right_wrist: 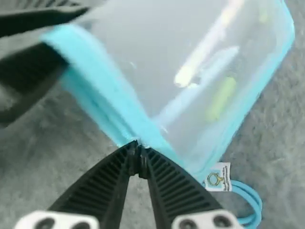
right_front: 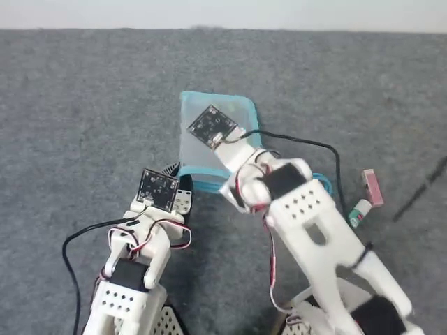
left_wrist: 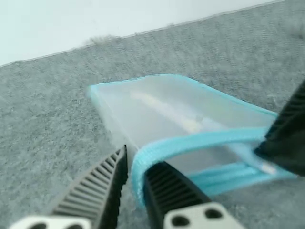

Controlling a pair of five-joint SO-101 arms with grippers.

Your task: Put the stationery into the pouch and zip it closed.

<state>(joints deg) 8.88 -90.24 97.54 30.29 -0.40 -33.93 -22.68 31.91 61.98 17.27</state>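
Black ribbed fingers of our right claw (right_wrist: 138, 150) pinch the zip edge of the translucent turquoise-trimmed pouch (right_wrist: 190, 71). Our left claw (left_wrist: 137, 162) clamps that edge's other end. Pale pens (right_wrist: 209, 43) lie inside the pouch, on the grey felt bench (right_front: 84, 105).

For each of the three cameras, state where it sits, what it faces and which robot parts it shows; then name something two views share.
High view: above the table, looking down on the pouch; both arms show.
Left wrist view: on the left wrist, facing the pouch; left gripper shows.
Right wrist view: on the right wrist, facing the pouch; right gripper shows.
Shared: both wrist views show the pouch's blue edge.
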